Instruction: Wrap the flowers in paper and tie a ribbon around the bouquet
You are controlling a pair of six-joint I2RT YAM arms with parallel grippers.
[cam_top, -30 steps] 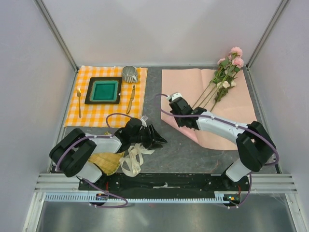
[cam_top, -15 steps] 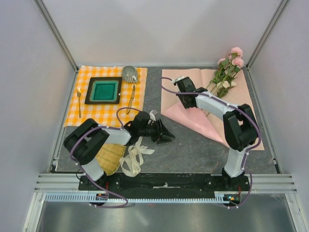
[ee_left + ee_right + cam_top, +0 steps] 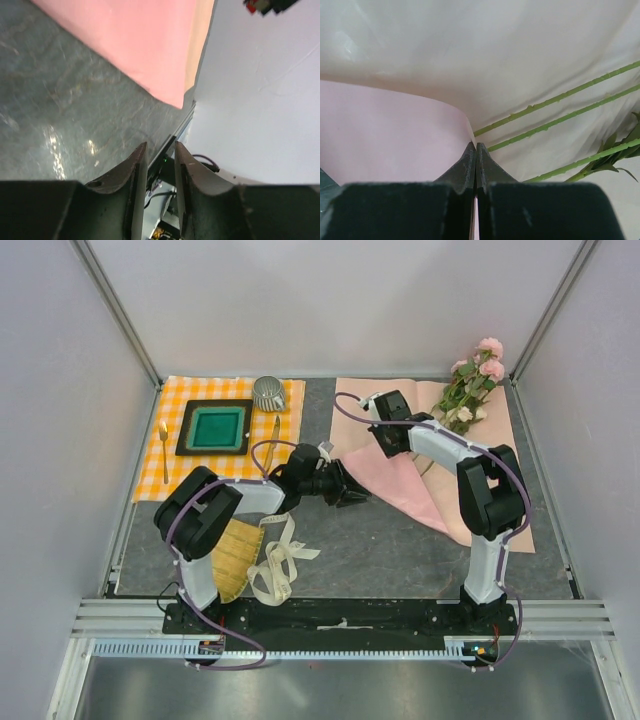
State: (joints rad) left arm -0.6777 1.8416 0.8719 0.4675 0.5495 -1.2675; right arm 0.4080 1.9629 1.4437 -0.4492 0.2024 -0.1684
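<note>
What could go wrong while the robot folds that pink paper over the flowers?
The right gripper pinches only an edge of the large thin pink paper sheet; it might slip free or tear. The folded sheet could drag the long green stems of the pale pink flowers askew. The left gripper, empty near the fold, might crumple it.

Flowers (image 3: 465,400) on paper (image 3: 400,485), right of ribbon (image 3: 275,565)

Left arm: folded low, forearm reaching toward 3 o'clock.
Left gripper (image 3: 160,150): fingers a narrow gap apart, nothing between them.
Right arm: stretched toward 11 o'clock.
Right gripper (image 3: 476,148): fingers pressed together, pinching paper (image 3: 390,135) edge.
</note>
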